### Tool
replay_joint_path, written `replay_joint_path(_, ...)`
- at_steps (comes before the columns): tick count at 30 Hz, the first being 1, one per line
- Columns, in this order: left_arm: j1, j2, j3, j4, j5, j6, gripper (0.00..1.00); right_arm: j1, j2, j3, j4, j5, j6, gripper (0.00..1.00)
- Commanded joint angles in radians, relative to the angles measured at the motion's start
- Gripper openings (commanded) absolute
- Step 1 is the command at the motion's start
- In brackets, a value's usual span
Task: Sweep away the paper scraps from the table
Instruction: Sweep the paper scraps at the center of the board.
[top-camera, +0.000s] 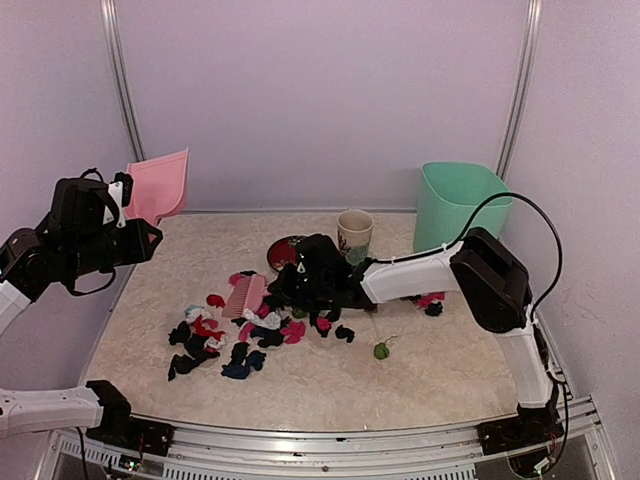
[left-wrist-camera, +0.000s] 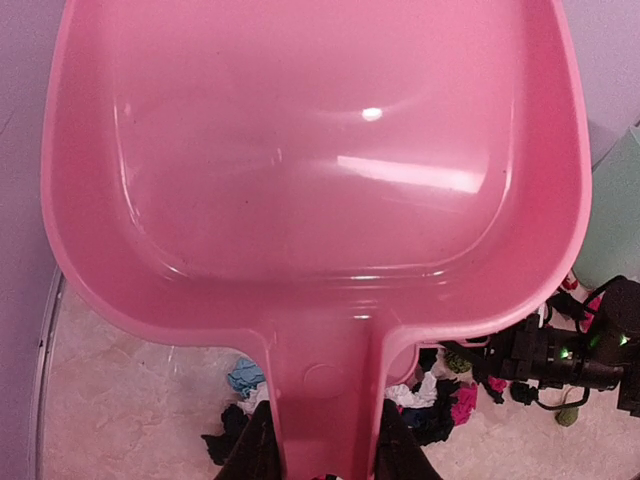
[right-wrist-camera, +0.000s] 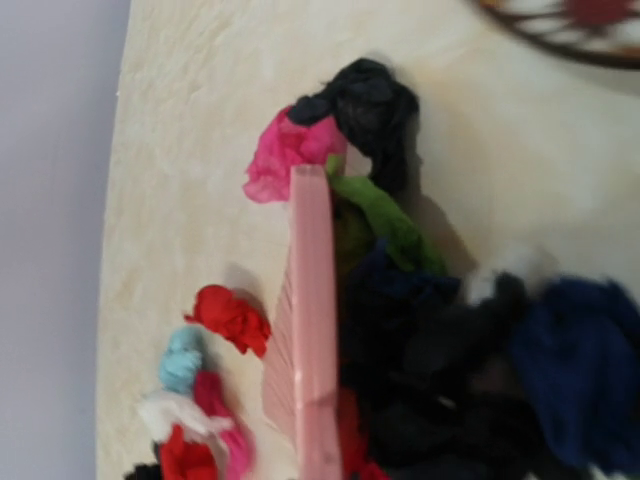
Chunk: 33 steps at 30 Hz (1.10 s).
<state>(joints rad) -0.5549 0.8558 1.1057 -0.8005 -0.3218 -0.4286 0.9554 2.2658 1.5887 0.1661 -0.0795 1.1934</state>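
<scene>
The paper scraps, mostly black with red, pink, white and blue bits, lie in a loose pile on the beige table. One green scrap lies apart to the right. My right gripper is low over the pile, shut on a pink comb-like brush. In the right wrist view the brush stands on edge among scraps, and my own fingers do not show there. My left gripper is raised at the far left, shut on the handle of the pink dustpan, fingers either side.
A cup and a red round plate stand just behind the pile. A green bin stands at the back right. A few scraps lie under the right arm. A metal rail runs along the front edge.
</scene>
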Motion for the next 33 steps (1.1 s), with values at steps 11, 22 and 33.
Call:
replay_joint_path(11,0.009,0.025,0.021,0.093,-0.019,0.021,0.0,-0.013,-0.438,-0.436,-0.03,0.098,-0.113,0.0)
replay_joint_path(22,0.009,0.046,0.062,0.105,-0.049,0.054,0.0,0.073,-0.49,-0.319,-0.043,-0.008,-0.286,0.0)
replay_joint_path(33,0.008,0.018,0.104,0.072,-0.063,0.083,0.0,0.121,-0.129,0.163,-0.088,-0.285,-0.389,0.0)
